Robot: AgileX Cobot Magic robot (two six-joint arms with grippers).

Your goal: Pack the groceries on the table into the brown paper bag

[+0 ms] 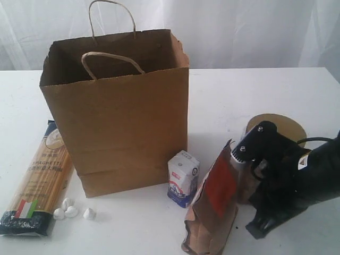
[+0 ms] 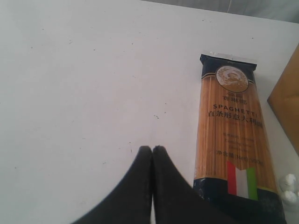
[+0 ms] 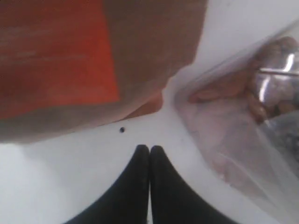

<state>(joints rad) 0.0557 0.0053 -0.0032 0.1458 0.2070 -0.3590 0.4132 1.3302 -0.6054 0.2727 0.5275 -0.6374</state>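
Left claw is pressed shut on nothing, its two black tips meeting over bare white bench. Just beside it lies the spaghetti packet, flat on the bench, with the flag end nearer the claw.

Right claw is likewise closed and empty. Its tips point at a narrow strip of bench between the pouch and a clear container; whether they touch the surface cannot be told. A small dark speck sits on the bench just ahead of the tips.

In the exterior view the paper bag stands upright near the middle of the bench. Its mouth is open, with one handle raised at the back and the other drooping across the opening. From the bag, the spaghetti packet lies at 8 o'clock, close to the bag's side. The white lumps are scattered at 7 o'clock, just beside the packet's flag end. The carton stands at 5 o'clock, near the bag's corner. The pouch, brown with a red panel, stands at 4 o'clock, just beside the carton. The right arm is against the pouch's far side, and a round gold-tan lid shows behind it.
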